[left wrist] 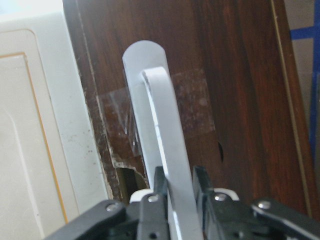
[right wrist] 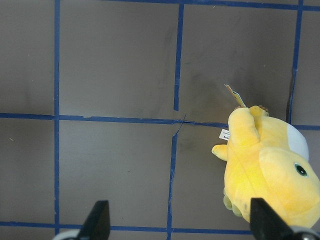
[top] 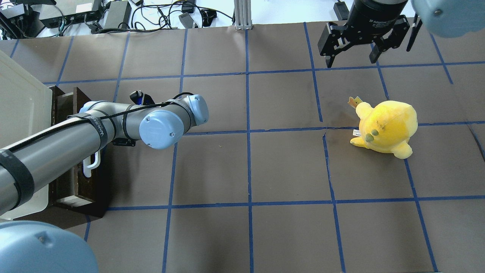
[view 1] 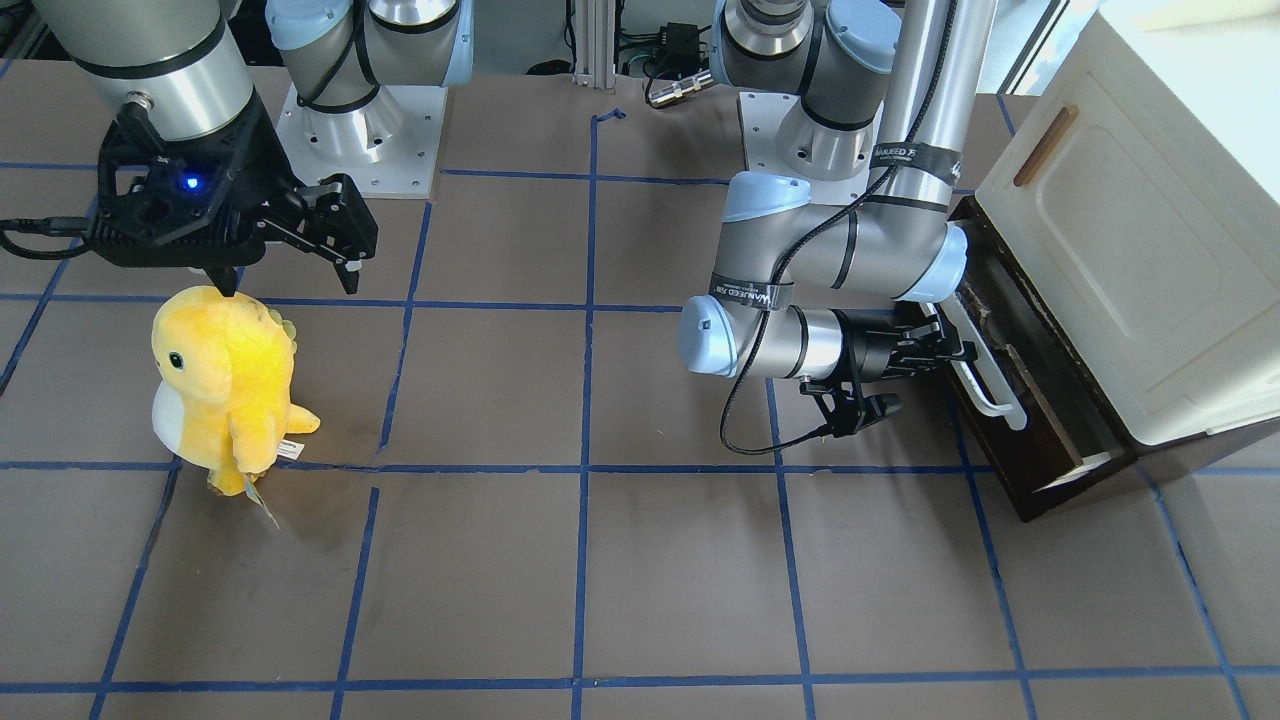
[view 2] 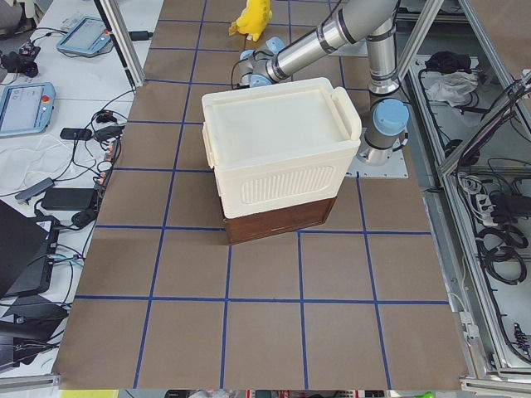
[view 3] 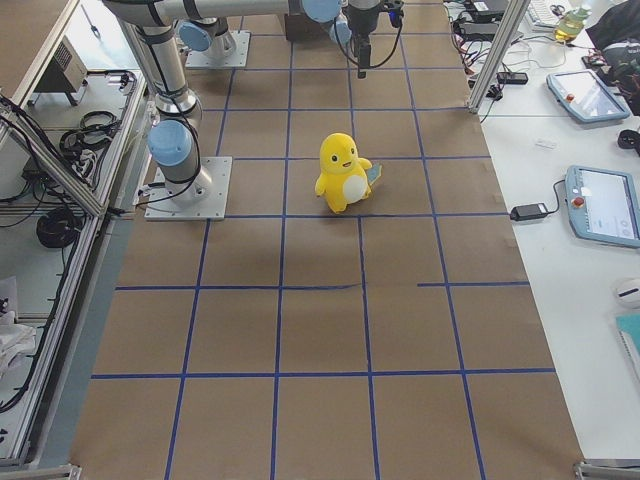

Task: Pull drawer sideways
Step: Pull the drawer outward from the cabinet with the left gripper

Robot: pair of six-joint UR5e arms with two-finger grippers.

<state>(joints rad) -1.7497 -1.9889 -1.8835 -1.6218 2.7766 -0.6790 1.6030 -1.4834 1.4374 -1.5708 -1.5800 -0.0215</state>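
**At the Cabinet: Drawing the Drawer Out by Its Bar Handle**

At the table's left end, under the cream panelled cabinet (top: 22, 113), the wide shallow drawer with the dark brown wooden front (top: 102, 182) sits partly out; a strip of its pale inner side shows at one end. Along that front runs the long white bar handle (left wrist: 167, 140); the left gripper (left wrist: 179, 182) is clamped across the bar, one finger on each side, close to its middle.

Pull straight away from the cabinet, square to the drawer front. Though the grip looks roughly centred, a skewed pull would likely rack the drawer in its opening; draw slowly and level. Hold the clamping force constant, since the smooth bar may slip between the pads. Clear tape (left wrist: 195, 105) at the handle mount suggests a weak fixing; avoid jerks.

Further right, the yellow plush toy (top: 384, 127) stands well apart from the pull path; the right gripper (top: 350, 57) hangs above the table, fingers spread and empty, and has no part in this step.
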